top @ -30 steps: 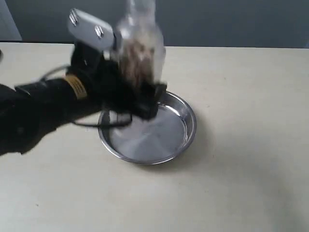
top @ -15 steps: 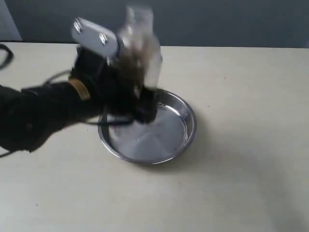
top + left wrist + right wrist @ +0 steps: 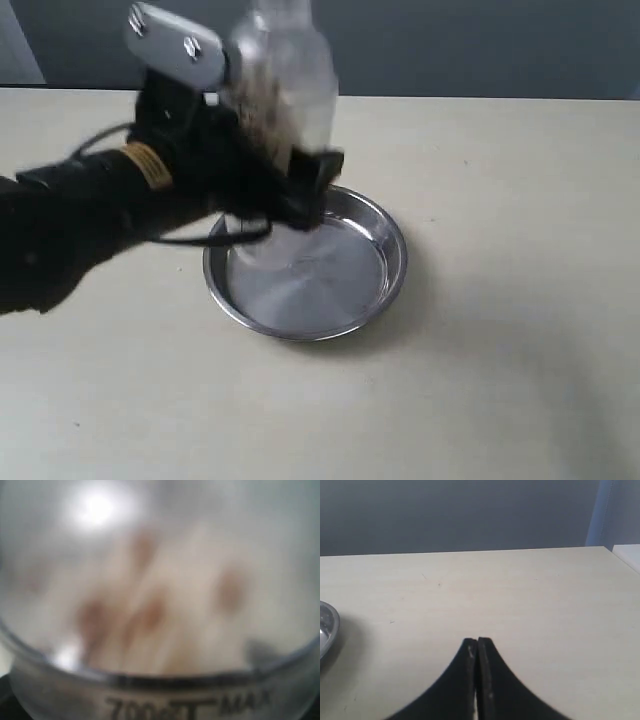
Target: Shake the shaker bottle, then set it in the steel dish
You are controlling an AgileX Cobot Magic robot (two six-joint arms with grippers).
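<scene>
The frosted shaker bottle [image 3: 285,85] is held upright in the air above the back left rim of the steel dish [image 3: 385,262], motion-blurred, with brown pellets showing inside. My left gripper [image 3: 275,185] is shut on the bottle's lower body. In the left wrist view the shaker bottle [image 3: 160,605] fills the whole frame, blurred pellets above a printed scale; the fingers are hidden. My right gripper [image 3: 477,642] is shut and empty above bare table, with the steel dish's rim [image 3: 327,625] at the frame edge. The right gripper does not show in the exterior view.
The pale table [image 3: 500,380] stretches around the dish. A dark wall runs behind the table's far edge. My black left arm [image 3: 70,225] with a loose cable reaches in from the left, over the dish's left side.
The bottle and left gripper have jerked upward and slightly left from half a second ago, after dipping down a little before; pellets are blurred. The dish has not moved.
</scene>
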